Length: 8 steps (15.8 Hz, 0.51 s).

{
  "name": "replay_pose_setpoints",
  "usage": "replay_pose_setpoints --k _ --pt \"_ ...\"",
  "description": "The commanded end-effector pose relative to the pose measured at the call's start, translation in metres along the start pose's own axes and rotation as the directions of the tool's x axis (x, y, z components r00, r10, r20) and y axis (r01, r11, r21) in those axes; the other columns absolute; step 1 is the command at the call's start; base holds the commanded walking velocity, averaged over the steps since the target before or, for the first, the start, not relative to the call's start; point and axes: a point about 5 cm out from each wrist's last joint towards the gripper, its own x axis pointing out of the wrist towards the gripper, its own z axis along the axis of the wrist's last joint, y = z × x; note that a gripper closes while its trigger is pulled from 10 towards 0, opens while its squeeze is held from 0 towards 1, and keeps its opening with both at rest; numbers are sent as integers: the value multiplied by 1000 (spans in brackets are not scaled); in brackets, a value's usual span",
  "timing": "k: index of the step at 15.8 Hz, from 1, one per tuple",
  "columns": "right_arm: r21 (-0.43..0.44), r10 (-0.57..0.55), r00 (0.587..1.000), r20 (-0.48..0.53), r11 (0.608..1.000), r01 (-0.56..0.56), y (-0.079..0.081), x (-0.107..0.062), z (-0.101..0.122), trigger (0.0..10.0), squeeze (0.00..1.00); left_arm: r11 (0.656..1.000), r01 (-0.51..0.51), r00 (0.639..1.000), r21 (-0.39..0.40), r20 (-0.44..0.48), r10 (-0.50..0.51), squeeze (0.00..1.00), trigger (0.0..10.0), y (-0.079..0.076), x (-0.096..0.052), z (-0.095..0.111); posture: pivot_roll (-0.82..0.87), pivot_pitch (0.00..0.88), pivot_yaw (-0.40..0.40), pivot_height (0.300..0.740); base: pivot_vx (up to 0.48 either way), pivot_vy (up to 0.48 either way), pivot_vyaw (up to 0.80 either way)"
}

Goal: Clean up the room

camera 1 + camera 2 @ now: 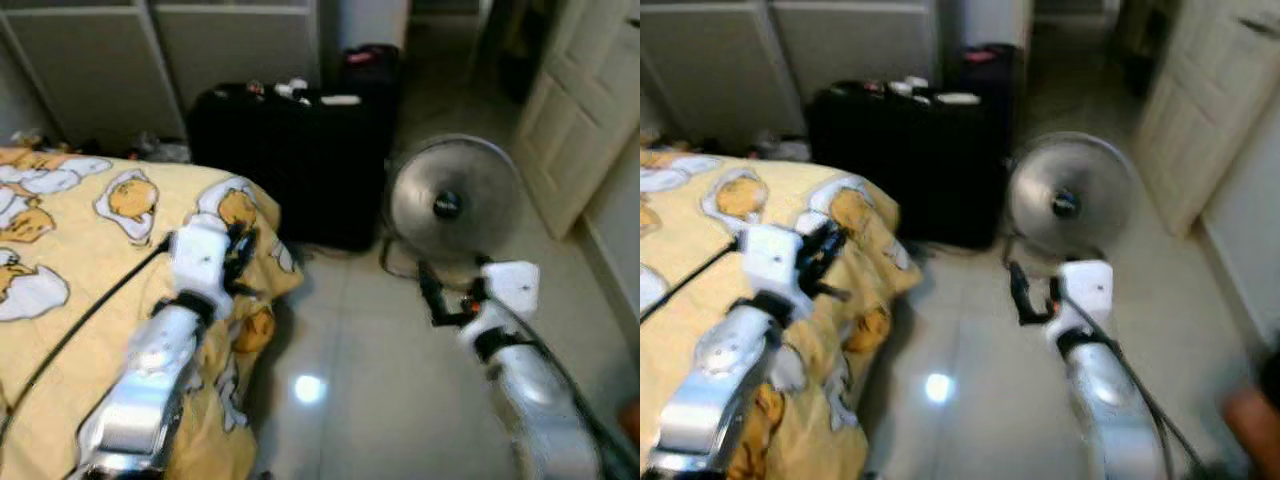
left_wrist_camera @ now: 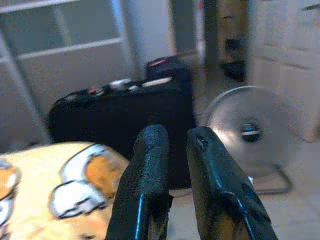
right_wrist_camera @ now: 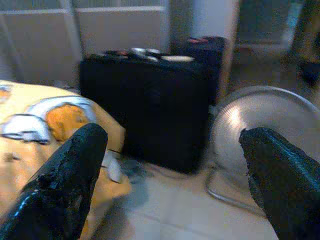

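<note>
Two arms up: the left gripper, fingers nearly pinched together on nothing, hovers over the corner of the yellow bedspread at centre left. Right gripper, spread wide and empty, sits lower right before the floor fan. Black suitcase stands top centre.

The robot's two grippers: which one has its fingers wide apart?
The right gripper, held above the floor near the fan. Its fingers stand far apart, while the left gripper, over the yellow bedcover, has them nearly together.
</note>
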Motion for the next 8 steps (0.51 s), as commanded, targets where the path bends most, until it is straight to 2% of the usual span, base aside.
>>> replay_pose_setpoints --k 1,3,5,6,8 --pt "-48 -28 1000 4 998 28 -9 -3 0 10000 0 1000 0 1000 -8 8 0 0 10000 -2 2 0 -33 0 44 740 405 0 0" --pt "-87 -57 998 19 995 58 -11 -1 0 10000 0 1000 0 1000 15 1 0 0 10000 -1 -1 -6 -32 0 41 740 403 0 0" --pt "-141 -153 988 32 978 156 -23 -3 -7 10000 0 998 -42 999 41 5 42 0 10000 7 -7 -13 -30 0 36 740 403 0 0" --pt "-132 -166 985 50 976 171 -25 -6 -9 10000 0 996 -81 997 35 13 81 0 10000 12 -11 -19 -32 0 35 740 405 0 0" --pt "-135 -177 983 45 974 182 -28 -9 -16 10000 0 995 -97 995 26 12 97 0 10000 16 -19 -26 -31 0 30 740 403 0 0"
